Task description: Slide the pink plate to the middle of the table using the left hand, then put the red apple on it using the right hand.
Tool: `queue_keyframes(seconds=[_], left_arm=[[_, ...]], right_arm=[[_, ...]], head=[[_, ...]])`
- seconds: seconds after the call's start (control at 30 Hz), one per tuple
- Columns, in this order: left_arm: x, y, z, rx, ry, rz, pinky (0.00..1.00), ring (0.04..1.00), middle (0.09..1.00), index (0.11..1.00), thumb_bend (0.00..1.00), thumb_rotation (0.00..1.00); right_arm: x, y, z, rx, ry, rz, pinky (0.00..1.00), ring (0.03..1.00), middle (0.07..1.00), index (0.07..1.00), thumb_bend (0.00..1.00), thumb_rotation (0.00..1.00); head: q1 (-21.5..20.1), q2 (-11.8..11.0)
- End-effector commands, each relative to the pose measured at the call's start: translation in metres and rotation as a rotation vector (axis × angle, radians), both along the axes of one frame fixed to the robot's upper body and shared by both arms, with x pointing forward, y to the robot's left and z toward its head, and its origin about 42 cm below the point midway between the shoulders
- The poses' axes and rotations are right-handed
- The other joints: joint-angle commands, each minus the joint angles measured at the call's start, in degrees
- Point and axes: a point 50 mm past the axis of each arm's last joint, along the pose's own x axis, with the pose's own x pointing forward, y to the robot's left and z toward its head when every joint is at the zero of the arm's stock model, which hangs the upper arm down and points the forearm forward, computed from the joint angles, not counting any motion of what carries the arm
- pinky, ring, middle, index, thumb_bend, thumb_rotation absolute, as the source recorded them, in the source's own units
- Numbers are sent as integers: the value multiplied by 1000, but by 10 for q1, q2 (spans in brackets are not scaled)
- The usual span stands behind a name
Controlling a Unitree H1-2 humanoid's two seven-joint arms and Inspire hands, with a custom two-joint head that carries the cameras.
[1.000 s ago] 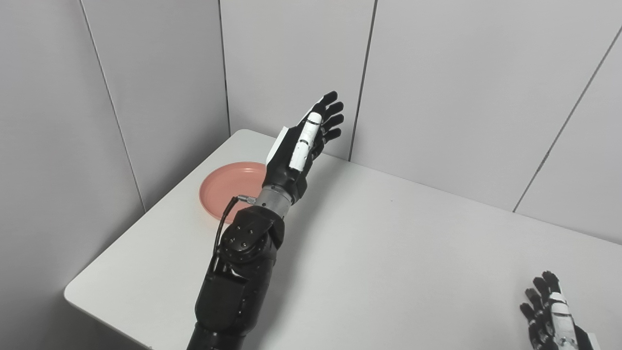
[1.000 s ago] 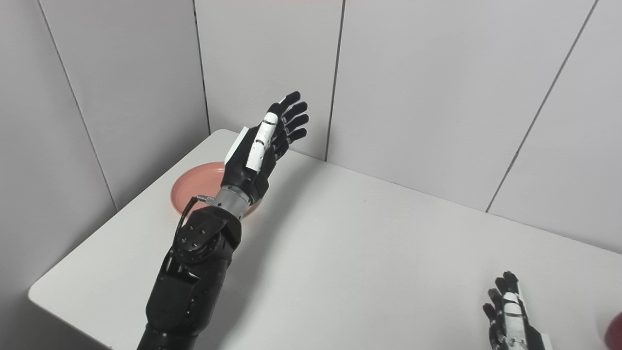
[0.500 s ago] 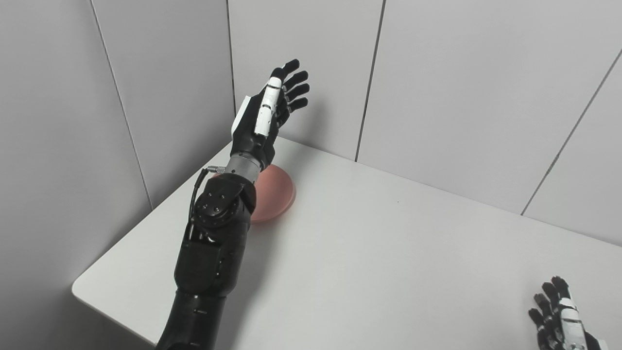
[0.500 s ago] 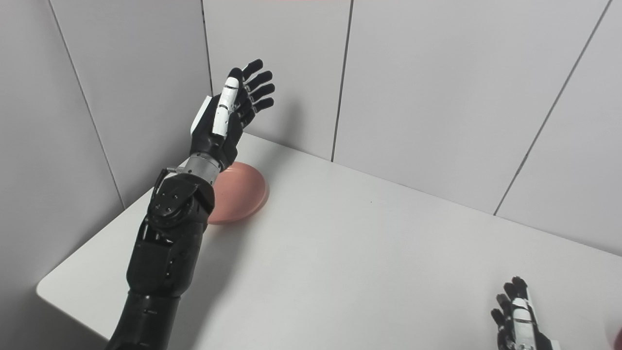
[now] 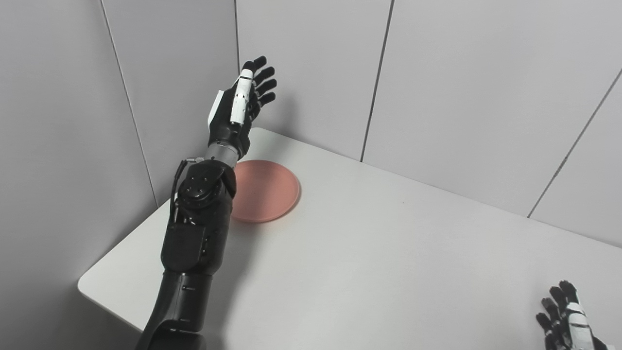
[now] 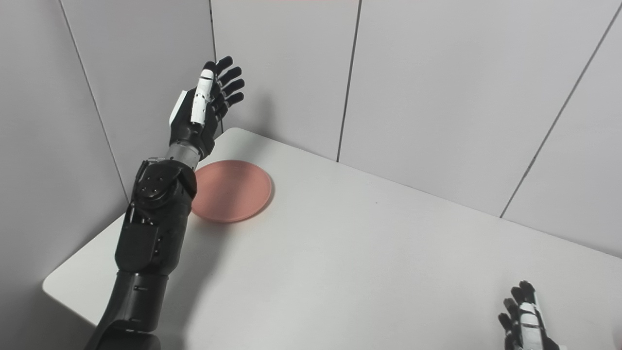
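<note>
Plate [image 5: 266,190]: pink, round, shallow, empty, lying flat on surface [image 5: 369,253], left of frame centre, near far-left corner; left rim hidden behind arm. Apple not in view.

White table [image 5: 369,253], rounded corner at near left. Grey panel walls [image 5: 461,87] behind and left, thin dark seams between panels.
</note>
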Motion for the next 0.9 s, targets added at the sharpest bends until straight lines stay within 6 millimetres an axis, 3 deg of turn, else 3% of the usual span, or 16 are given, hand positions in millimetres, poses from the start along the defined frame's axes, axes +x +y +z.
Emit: queue_keyframes(seconds=[0.0, 0.3, 0.87], left_arm=[[1, 11, 30, 38, -118, 26, 862, 878, 882, 872, 385, 1000], [-2, 41, 23, 19, -98, 74, 865, 882, 880, 867, 375, 1000], [-9, 75, 8, -38, -47, 165, 869, 868, 867, 861, 361, 1000]], right_arm=[[7, 0, 16, 4, -73, 11, 1000, 1000, 1000, 1000, 0, 1000], [7, -1, 14, 6, -76, 10, 1000, 1000, 1000, 1000, 0, 1000], [1, -1, 22, -16, -37, -33, 1000, 1000, 1000, 1000, 0, 1000]], head=[[0, 1], [10, 0], [14, 5]])
